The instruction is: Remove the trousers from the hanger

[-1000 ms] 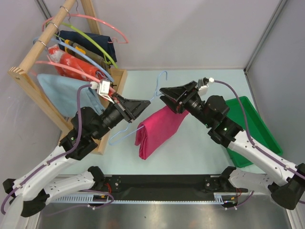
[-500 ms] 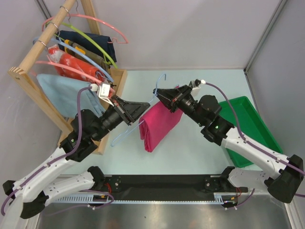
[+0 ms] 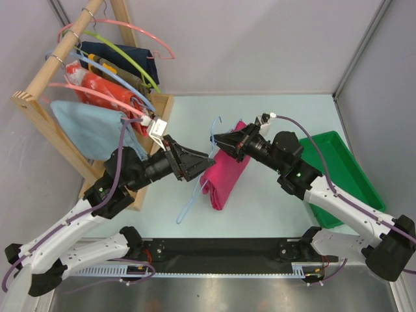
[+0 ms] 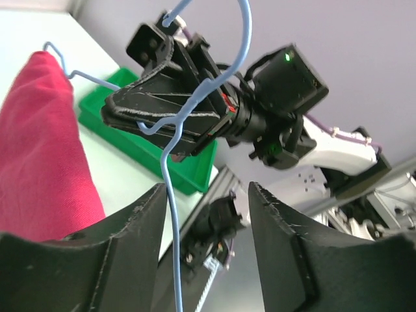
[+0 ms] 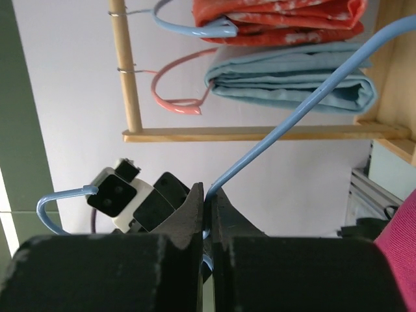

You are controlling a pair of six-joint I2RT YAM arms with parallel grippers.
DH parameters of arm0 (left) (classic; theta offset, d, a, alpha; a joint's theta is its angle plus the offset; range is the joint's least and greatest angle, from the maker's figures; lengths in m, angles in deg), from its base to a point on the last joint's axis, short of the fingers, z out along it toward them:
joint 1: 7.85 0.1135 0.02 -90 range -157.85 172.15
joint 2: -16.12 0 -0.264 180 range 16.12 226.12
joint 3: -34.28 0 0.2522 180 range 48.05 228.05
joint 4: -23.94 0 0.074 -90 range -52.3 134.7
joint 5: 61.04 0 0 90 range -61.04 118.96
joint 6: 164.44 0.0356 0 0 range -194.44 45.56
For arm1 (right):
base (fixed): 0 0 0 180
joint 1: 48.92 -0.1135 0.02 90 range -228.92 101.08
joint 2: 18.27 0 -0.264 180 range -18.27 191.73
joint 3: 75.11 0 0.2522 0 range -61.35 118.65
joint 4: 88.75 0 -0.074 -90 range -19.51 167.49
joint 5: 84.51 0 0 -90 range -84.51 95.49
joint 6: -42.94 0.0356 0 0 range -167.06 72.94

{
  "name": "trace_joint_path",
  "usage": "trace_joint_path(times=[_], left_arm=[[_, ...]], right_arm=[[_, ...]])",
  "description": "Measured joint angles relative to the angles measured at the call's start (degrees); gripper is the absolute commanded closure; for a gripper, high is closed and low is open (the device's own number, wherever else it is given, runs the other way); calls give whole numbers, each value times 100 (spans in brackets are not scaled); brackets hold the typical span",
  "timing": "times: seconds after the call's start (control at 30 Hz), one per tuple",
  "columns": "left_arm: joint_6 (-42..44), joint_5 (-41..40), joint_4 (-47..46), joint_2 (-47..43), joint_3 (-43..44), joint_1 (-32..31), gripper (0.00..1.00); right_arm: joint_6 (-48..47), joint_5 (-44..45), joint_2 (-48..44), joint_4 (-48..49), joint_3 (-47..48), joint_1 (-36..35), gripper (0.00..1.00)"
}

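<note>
The magenta trousers (image 3: 229, 170) are draped over the thin light-blue hanger (image 3: 187, 209), between my two arms. In the left wrist view the trousers (image 4: 39, 143) fill the left side. My right gripper (image 3: 218, 139) is shut on the hanger wire (image 5: 292, 117) near its hook, the wire pinched between its fingers (image 5: 208, 195). My left gripper (image 3: 207, 162) is open just left of the trousers. The hanger wire (image 4: 170, 162) runs down beside its left finger (image 4: 207, 188), and I cannot tell whether it touches. The right gripper (image 4: 169, 104) shows straight ahead.
A wooden rack (image 3: 45, 71) at the left holds pink and lime-green hangers, a pale blue cloth (image 3: 84, 127) and a red-orange patterned cloth (image 3: 104, 88). A green tray (image 3: 344, 169) lies at the right under the right arm.
My left gripper has opened and let go of the hanger wire, moving right. My right gripper has shut on the hanger near the hook. Hanger and trousers have swung rightwards.
</note>
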Motion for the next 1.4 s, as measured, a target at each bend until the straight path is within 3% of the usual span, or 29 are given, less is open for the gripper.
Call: trace_joint_path(times=[0.37, 0.57, 0.77, 1.0, 1.13, 1.17, 1.3, 1.4], left_arm=[[-411, 942, 76, 461, 7, 0, 41], [-848, 1445, -442, 625, -157, 0, 48], [-1246, 1770, -964, 855, -330, 9, 68], [-1543, 1932, -1185, 1025, -380, 15, 81], [-1620, 1989, -1279, 1104, -380, 17, 100], [-1646, 2002, -1300, 1128, -380, 17, 100], [-1742, 1886, -1342, 1172, -378, 20, 99], [-1816, 1679, -1237, 1169, -343, 9, 100]], right_arm=[[-570, -1220, -341, -155, -354, 413, 100], [-817, -1609, -527, -177, -356, 424, 100], [-890, -2146, -551, -177, -356, 660, 100], [-863, -2667, -544, -105, -354, 874, 100], [-844, -2752, -542, 20, -354, 896, 99], [-846, -2761, -542, 26, -354, 903, 96], [-1115, -2747, -538, -151, -275, 942, 65], [-1567, -2621, -538, -452, -105, 942, 50]])
